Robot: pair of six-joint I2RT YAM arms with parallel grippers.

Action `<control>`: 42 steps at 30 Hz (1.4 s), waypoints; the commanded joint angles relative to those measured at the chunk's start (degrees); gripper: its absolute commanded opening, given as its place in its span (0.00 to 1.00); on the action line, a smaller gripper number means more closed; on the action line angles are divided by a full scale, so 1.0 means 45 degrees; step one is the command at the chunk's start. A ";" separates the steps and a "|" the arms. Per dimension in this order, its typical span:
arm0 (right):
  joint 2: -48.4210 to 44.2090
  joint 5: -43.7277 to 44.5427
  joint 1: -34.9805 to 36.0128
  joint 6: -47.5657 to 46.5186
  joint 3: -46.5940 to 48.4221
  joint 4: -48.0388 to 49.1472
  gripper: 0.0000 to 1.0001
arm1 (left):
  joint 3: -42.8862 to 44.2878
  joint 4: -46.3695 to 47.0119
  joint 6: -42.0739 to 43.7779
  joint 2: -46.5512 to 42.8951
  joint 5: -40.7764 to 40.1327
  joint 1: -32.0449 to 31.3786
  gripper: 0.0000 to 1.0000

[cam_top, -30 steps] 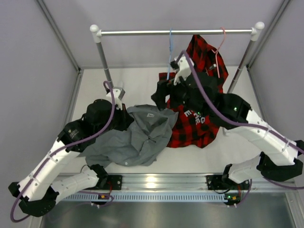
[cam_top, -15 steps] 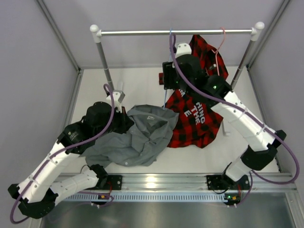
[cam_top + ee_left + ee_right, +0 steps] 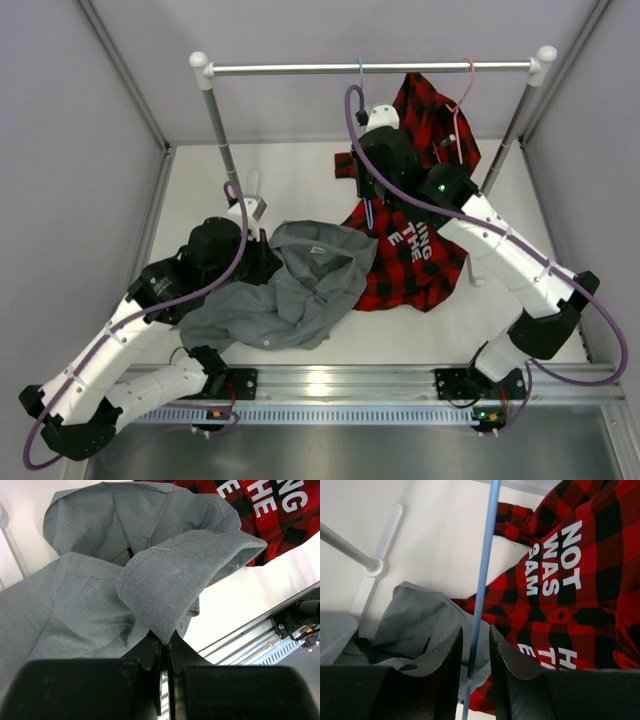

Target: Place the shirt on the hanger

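Note:
The grey shirt (image 3: 290, 290) lies crumpled on the table at centre left. My left gripper (image 3: 258, 252) is shut on a fold of it near the collar; the left wrist view has the shirt (image 3: 165, 580) rising as a peak of cloth from my left gripper (image 3: 163, 639). The light-blue hanger (image 3: 360, 72) hangs by its hook from the rail. My right gripper (image 3: 368, 190) sits at its lower part. In the right wrist view one wire of the hanger (image 3: 485, 565) runs between the jaws of my right gripper (image 3: 475, 630), which stand narrowly open with a slim gap on each side.
A red-and-black plaid shirt (image 3: 420, 250) with white lettering hangs from a pink hanger (image 3: 466, 100) on the same rail (image 3: 420, 67) and drapes onto the table right of the grey shirt. The rail's posts (image 3: 220, 130) stand left and right. Grey walls enclose the table.
My right arm moved down and across to the blue hanger and its jaws narrowed around the wire. The left arm and the grey shirt stayed almost still.

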 commanded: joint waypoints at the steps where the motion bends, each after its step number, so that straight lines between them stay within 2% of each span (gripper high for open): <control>1: -0.0575 0.0515 0.0056 -0.0020 -0.0372 -0.0271 0.26 | -0.0049 0.0399 0.0035 -0.0184 0.0047 0.0041 0.00; 8: -0.1102 0.0554 0.0115 -0.0351 -0.1524 0.0664 0.16 | -0.0147 0.0419 0.0015 -0.0204 0.0066 0.0041 0.00; 13: -0.1551 0.0691 0.0095 -0.0586 -0.1994 0.1466 0.01 | -0.0342 0.0556 -0.0024 -0.0301 0.0106 0.0041 0.00; 26: -0.1942 0.0496 0.0114 -0.0782 -0.1624 0.2014 0.00 | -0.0557 0.0770 -0.0180 -0.0477 -0.0011 0.0041 0.00; 42: -0.2705 -0.0265 0.0037 -0.1152 -0.1489 0.3889 0.00 | -0.1572 0.1981 -0.1000 -0.0829 -0.0733 0.0041 0.00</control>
